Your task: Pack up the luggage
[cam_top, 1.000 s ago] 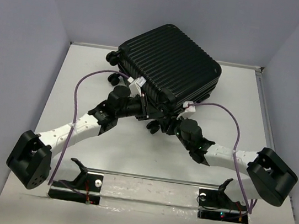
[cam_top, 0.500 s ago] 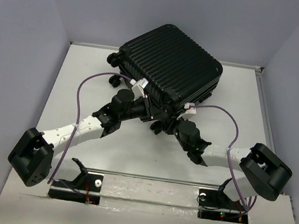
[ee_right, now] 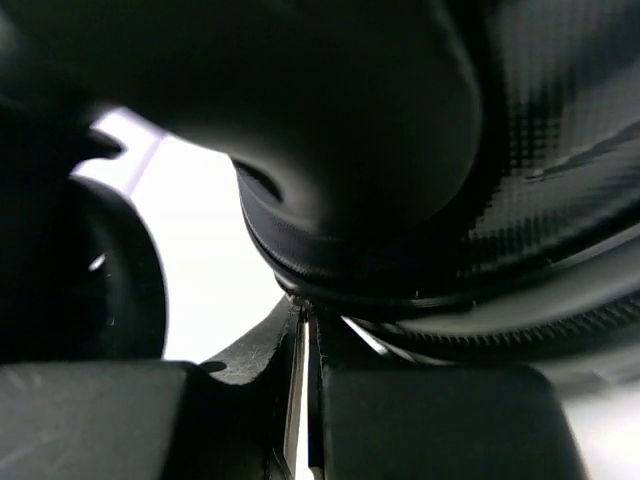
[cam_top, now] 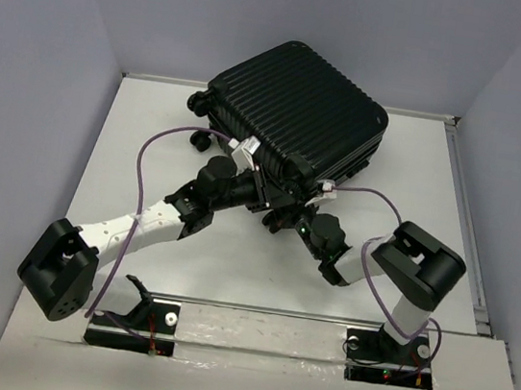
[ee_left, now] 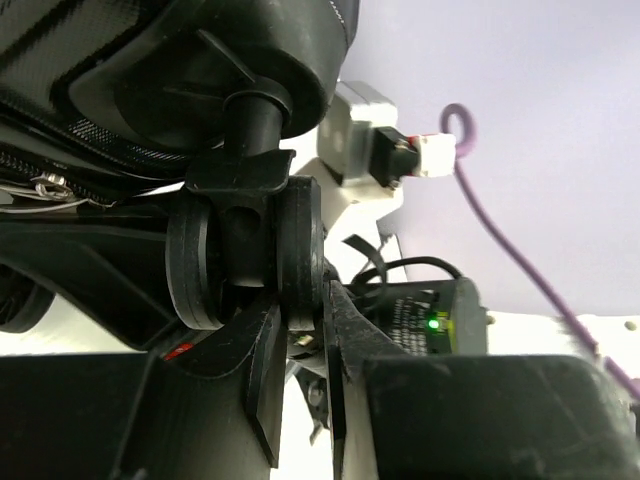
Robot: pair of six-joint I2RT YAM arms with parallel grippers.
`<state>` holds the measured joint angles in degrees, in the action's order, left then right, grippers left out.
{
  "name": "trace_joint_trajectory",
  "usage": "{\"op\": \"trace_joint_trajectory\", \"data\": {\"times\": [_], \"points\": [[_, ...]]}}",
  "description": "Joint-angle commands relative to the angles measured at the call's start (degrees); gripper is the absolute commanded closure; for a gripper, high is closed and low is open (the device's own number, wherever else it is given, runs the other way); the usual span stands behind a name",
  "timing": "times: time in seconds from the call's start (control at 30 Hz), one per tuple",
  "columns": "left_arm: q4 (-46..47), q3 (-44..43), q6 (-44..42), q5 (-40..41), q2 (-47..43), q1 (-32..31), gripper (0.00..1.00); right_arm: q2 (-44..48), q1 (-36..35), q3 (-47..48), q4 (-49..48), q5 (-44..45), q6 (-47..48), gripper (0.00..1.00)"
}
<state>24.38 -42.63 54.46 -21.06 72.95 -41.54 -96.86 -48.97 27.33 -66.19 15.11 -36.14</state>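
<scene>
The luggage (cam_top: 297, 108) is a black ribbed suitcase lying closed and skewed at the back of the table. My left gripper (cam_top: 268, 199) reaches under its near edge. In the left wrist view the gripper (ee_left: 300, 345) is shut on one disc of a twin caster wheel (ee_left: 300, 250), below the shell (ee_left: 150, 80). My right gripper (cam_top: 295, 214) sits just right of it at the same edge. In the right wrist view the gripper (ee_right: 303, 312) is shut, with its tips against the zipper seam (ee_right: 330, 270) under the shell (ee_right: 420, 150). I cannot make out anything between its tips.
The white table (cam_top: 152, 141) is enclosed by grey walls at the back and both sides. A metal rail (cam_top: 264, 310) crosses in front of the arm bases. Purple cables (cam_top: 166, 138) loop above both arms. Metal zipper pulls (ee_left: 50, 185) hang at the seam.
The right gripper has closed from half open to shut. The right arm's elbow has swung in from the far right toward the middle. The left arm holds its grip.
</scene>
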Motion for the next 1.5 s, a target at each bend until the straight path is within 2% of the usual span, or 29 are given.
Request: {"op": "trace_joint_trajectory", "data": {"times": [0.0,0.2,0.37,0.47,0.5,0.57,0.6,0.67,0.7,0.8,0.83,0.9,0.93,1.03,1.1,1.17,1.2,1.27,1.33,1.47], "points": [[19.5,-4.1,1.5,-4.2,-2.1,-2.0,0.94,-11.3,-0.2,6.7,-20.9,-17.2,-9.0,0.93],[19.9,-3.6,1.4,-3.8,-2.3,-2.1,0.94,-12.5,-0.2,8.8,-15.2,-18.8,-8.7,0.93],[21.1,-3.5,1.8,-3.8,-2.3,-2.2,0.94,-16.0,-0.7,10.9,-20.5,-19.0,-11.7,0.93],[20.1,-3.2,1.2,-3.4,-3.2,-2.2,0.94,-14.8,-0.7,8.0,-21.1,-15.5,-11.7,0.93],[19.3,-3.2,0.8,-3.0,-3.5,-2.2,0.94,-14.2,-0.7,6.5,-22.8,-13.2,-11.8,0.90],[17.4,-2.9,0.0,-1.7,-4.2,-2.2,0.94,-11.3,-0.7,3.4,-23.6,-10.3,-11.4,0.75],[16.5,-2.7,-1.0,-1.3,-4.9,-2.1,0.94,-9.9,-0.7,0.8,-22.2,-9.8,-10.7,0.53],[12.4,-2.5,-2.3,0.9,-6.0,-1.6,0.94,-4.9,-0.7,-1.6,-18.1,-9.6,-10.5,0.33],[11.2,-2.4,-3.3,1.9,-7.3,-0.7,0.94,-2.8,-0.7,-2.3,-12.8,-9.8,-9.5,0.23],[7.6,-1.1,-4.8,3.7,-9.8,1.2,0.77,5.3,-0.7,-4.8,-5.7,-11.5,-8.7,0.07],[6.6,-1.1,-5.2,3.9,-11.4,2.1,0.72,7.6,-0.7,-6.6,-0.3,-11.9,-8.0,0.00],[2.3,-1.2,-7.6,5.2,-13.9,4.4,0.54,15.0,-0.7,-8.1,8.0,-12.7,-6.7,0.00],[-1.3,-1.8,-9.6,5.9,-14.6,5.6,0.39,17.5,-0.7,-9.1,10.9,-13.1,-6.5,0.00],[-7.3,-3.8,-13.1,9.4,-17.7,6.6,0.21,27.3,-0.7,-9.0,23.7,-14.1,-4.2,0.00],[-12.9,-4.8,-17.4,12.6,-20.6,7.0,0.05,32.5,-1.2,-9.0,32.5,-14.7,-1.7,0.00],[-18.6,-6.8,-21.6,16.1,-22.6,7.2,0.02,40.0,-1.2,-7.8,39.0,-17.3,1.1,0.00],[-20.2,-8.2,-22.8,17.6,-24.7,7.2,0.01,44.9,-1.2,-6.9,46.5,-17.1,3.3,0.00],[-24.5,-9.2,-26.7,22.9,-28.2,7.2,0.01,50.2,-1.2,-4.2,55.6,-15.4,6.7,0.00],[-27.7,-10.2,-29.6,25.7,-30.8,7.2,0.01,55.9,-1.2,-2.2,60.1,-13.7,9.3,0.00],[-34.1,-11.4,-35.1,35.2,-39.0,7.2,0.01,70.6,-1.2,8.2,71.4,-8.1,16.3,0.00]]}}
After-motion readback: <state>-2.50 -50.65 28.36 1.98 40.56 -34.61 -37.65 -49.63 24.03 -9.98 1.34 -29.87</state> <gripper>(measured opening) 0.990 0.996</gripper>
